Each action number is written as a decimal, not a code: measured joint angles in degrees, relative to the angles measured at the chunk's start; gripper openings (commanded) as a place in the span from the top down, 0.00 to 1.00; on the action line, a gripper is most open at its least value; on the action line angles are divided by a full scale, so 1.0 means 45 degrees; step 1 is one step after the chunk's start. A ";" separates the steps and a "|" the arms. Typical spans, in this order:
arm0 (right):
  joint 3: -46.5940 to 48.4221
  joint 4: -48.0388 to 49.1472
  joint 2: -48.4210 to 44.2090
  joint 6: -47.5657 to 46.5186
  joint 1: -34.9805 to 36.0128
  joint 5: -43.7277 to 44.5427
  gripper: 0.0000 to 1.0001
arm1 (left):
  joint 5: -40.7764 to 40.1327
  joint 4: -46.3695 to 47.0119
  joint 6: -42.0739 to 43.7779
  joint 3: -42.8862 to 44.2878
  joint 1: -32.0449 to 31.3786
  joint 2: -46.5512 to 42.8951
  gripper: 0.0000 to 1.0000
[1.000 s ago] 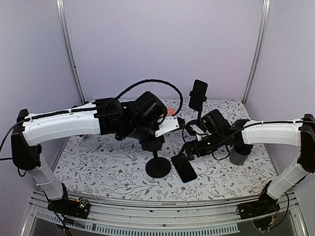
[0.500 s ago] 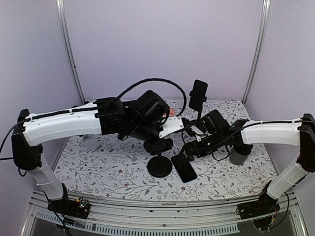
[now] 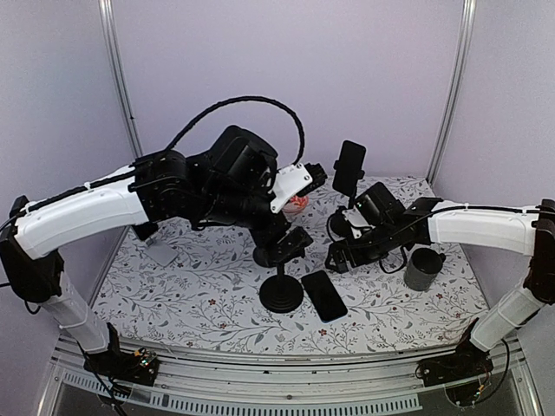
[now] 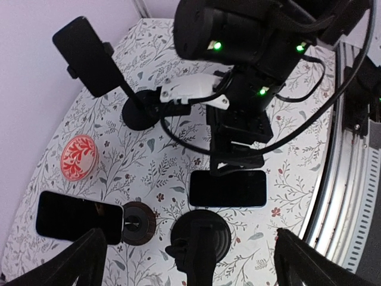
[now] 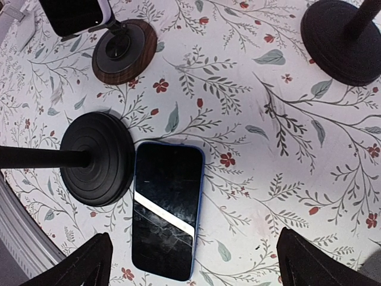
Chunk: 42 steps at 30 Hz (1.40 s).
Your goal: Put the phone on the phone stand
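The phone (image 5: 166,208) lay flat, screen up, on the floral tabletop (image 5: 268,119), one long edge just beside the round black base of the phone stand (image 5: 98,158). The right pincer (image 3: 340,257) hung above it, fingers (image 5: 89,262) spread wide and holding nothing; the phone showed in the gap between them, untouched. The left pincer (image 4: 193,262) was likewise wide and empty, over the stand's post, apart from the phone.

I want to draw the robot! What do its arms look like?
Each has a long white tube, left arm and right arm, with black joints. A black cable loops over the left one. Tiny green lights glow on the right wrist.
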 measured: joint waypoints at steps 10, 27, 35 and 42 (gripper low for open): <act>0.0053 -0.0869 0.1054 -0.0107 0.0039 -0.0432 0.04 | -0.0306 0.0670 -0.4503 -0.2166 0.2545 -0.1515 0.09; 0.2409 -0.2623 0.4512 0.0850 0.1525 -0.0359 0.03 | 0.0748 0.0957 -0.6868 -0.4498 0.4988 -0.3434 0.09; 0.3157 -0.3181 0.5202 0.0733 0.1739 -0.0199 0.04 | 0.0816 0.0976 -0.6863 -0.4585 0.5265 -0.3599 0.09; 0.3939 -0.4080 0.5814 0.0529 0.2035 0.0447 0.09 | 0.0811 0.0967 -0.6863 -0.4833 0.5440 -0.3837 0.09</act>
